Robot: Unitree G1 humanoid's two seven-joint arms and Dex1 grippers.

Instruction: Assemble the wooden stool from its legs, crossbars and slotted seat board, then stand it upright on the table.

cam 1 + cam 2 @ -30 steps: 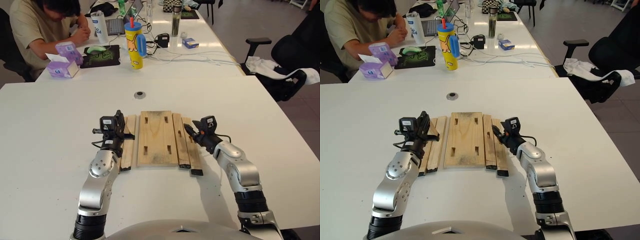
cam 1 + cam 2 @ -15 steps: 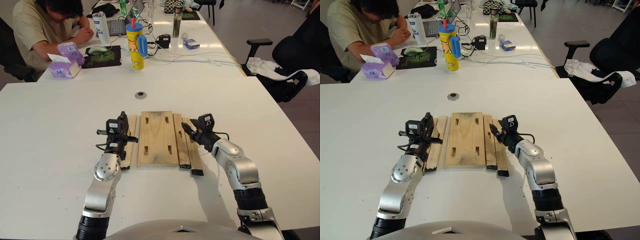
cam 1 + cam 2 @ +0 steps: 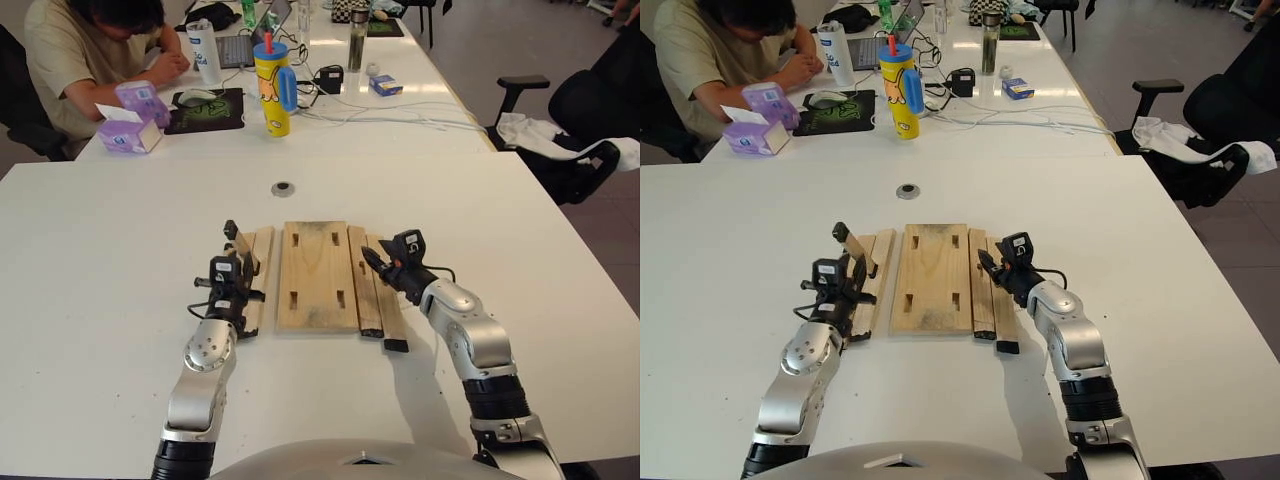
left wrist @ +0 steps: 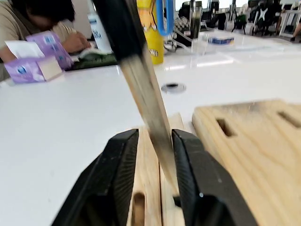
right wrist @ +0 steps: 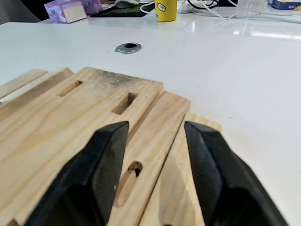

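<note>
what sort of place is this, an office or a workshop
Most likely a shared office or lab workroom: long white tables set end to end, a laptop and loose cables on the far one, and a black office chair at the side.

Left fingers [image 4: 121, 162] clamped, right fingers [image 5: 104, 157] spread apart

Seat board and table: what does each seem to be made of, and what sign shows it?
Seat board: pale, seemingly unvarnished wood; grain lines and a matt face show. Table: smooth white, slightly glossy top that reflects light; probably laminate or painted board, not certain.
</note>
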